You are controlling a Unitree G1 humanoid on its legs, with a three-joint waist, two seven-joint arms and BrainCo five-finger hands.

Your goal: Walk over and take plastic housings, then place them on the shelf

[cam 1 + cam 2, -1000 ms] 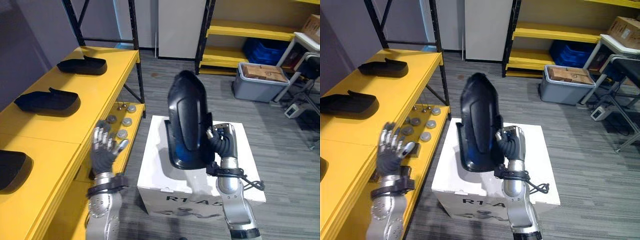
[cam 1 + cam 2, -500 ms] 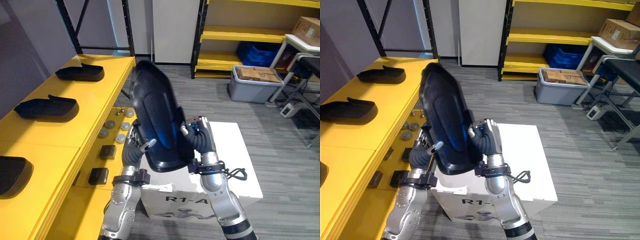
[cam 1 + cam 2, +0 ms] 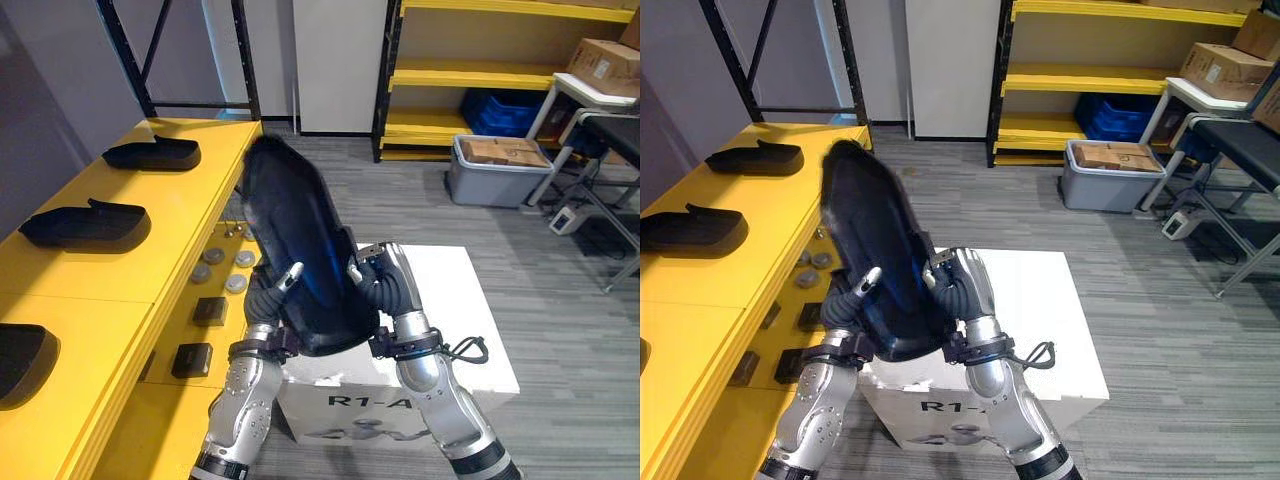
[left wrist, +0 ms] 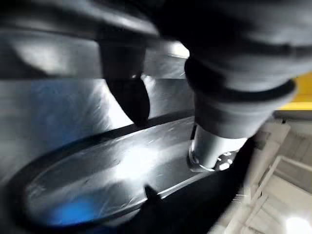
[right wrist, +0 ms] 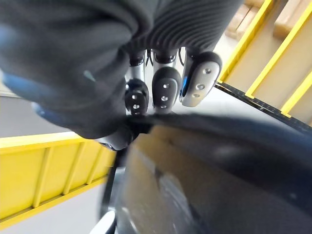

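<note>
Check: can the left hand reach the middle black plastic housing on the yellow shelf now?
Probably not: left hand is curled on the large glossy black housing, shared with right hand. Way to the middle shelf housing looks open, but it's busy.

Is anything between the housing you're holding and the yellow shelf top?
Nothing visible does. The housing, gripped by the left robot hand and right robot hand, is beside the shelf, whose near edge is bare; other housings lie further in.

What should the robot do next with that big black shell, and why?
Probably swing the black housing left over the yellow shelf: the left hand and right hand grip it above the white box, and bare shelf lies beside the parked housings.
</note>
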